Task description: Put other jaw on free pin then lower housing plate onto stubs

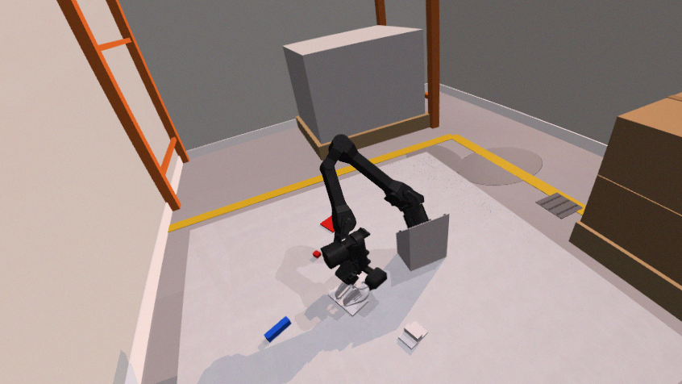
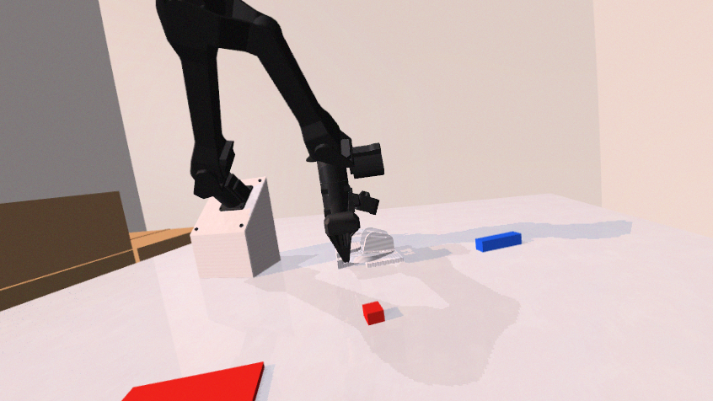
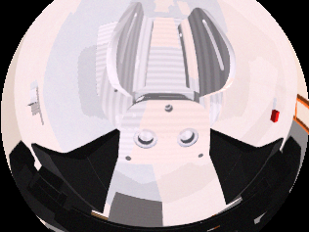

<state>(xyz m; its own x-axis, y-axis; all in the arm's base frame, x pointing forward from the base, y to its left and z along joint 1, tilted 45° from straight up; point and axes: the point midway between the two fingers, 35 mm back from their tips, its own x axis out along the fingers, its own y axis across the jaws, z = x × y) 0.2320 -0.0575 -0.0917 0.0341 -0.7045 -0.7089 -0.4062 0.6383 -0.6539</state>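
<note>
My gripper [image 1: 362, 282] [image 2: 345, 260] is shut on the white housing plate [image 3: 166, 118], with a black finger at each side edge in the wrist view. A round stub end shows in each of the plate's two large holes. Two pale curved jaws [image 3: 124, 53] [image 3: 210, 53] extend from under the plate, side by side and apart, above the ribbed white base [image 1: 352, 311] [image 2: 383, 263] [image 3: 105, 43]. The plate covers the gear teeth and the lower pins. Whether the plate is fully down and level I cannot tell.
A small white stepped block [image 1: 415, 330] [image 3: 35, 104] lies to one side. A blue bar [image 1: 277, 328] [image 2: 498, 242], a red cube [image 1: 316, 253] [image 2: 373, 312] [image 3: 275, 116] and a flat red plate [image 1: 328, 223] [image 2: 199, 383] lie around. The arm's box-shaped mount [image 1: 424, 245] [image 2: 219, 253] stands behind.
</note>
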